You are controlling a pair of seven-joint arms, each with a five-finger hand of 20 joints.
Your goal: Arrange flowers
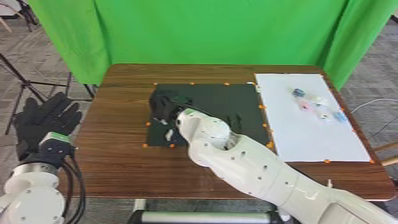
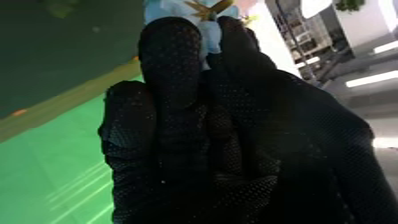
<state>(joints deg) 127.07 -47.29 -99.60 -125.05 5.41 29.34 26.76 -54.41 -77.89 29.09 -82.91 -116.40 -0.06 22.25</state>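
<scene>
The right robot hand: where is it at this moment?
In the head view, the right robot hand is over the left part of the dark mat, left of the white sheet.

One pale-blue thing [image 2: 180, 9], cut off for you by the right wrist view's edge, partly hidden by your right robot hand [image 1: 165, 107]. Assorted pieces [image 1: 306, 106] on the white sheet [image 1: 306, 142], too small for you to identify. One dark mat [image 1: 209, 92], partly hidden by your right arm [image 1: 258, 167].
</scene>
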